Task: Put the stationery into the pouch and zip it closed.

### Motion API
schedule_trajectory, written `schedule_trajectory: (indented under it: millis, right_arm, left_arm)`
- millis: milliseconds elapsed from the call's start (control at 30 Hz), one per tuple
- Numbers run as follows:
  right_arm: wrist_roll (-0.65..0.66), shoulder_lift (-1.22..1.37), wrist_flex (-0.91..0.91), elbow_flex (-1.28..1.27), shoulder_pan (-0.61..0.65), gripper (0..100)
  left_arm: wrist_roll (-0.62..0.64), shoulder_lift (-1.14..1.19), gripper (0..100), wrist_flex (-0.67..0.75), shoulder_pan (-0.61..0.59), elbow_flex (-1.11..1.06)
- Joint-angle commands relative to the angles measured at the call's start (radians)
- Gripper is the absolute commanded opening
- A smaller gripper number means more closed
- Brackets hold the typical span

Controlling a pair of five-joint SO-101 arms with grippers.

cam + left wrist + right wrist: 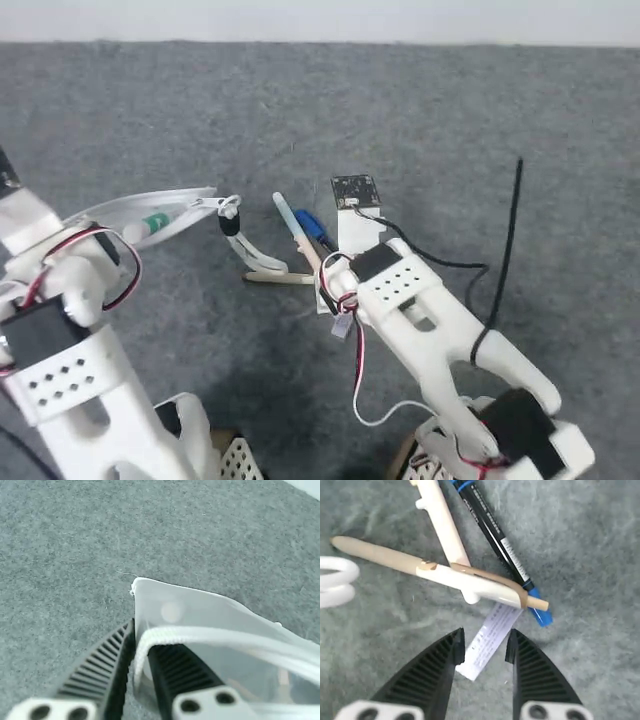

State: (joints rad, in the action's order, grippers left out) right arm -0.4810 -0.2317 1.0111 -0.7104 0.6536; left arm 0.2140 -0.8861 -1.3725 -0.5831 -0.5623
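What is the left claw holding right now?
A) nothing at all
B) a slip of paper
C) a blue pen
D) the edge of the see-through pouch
D: in the left wrist view, the left claw is closed on the zippered rim of the pouch, which sits pinched between its two black jaws.

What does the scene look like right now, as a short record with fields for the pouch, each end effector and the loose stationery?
Pouch: translucent, looks unzipped, a green-marked item inside
Left end effector: shut on pouch edge
Right end effector: open, over a paper slip, near the pens
Loose stationery: beige pen, white pen, blue marker, overlapping
Surface: grey carpet
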Motion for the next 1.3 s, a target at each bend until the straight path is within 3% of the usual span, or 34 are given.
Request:
schedule_trajectory:
  millis: [0, 333, 1267]
  right_arm:
    - [-0.011, 0.021, -0.044, 0.069, -0.036, 13.5]
    - [-0.011, 0.173, -0.079, 0.135, -0.117, 13.5]
    - [-0.011, 0.297, 0.079, 0.175, -0.048, 12.9]
  left_arm:
    - [0.014, 0.006, 1, 0.034, -0.008, 0.062]
    - [0.014, 0.006, 1, 0.032, -0.008, 0.062]
    - [0.012, 0.006, 1, 0.032, -0.008, 0.062]
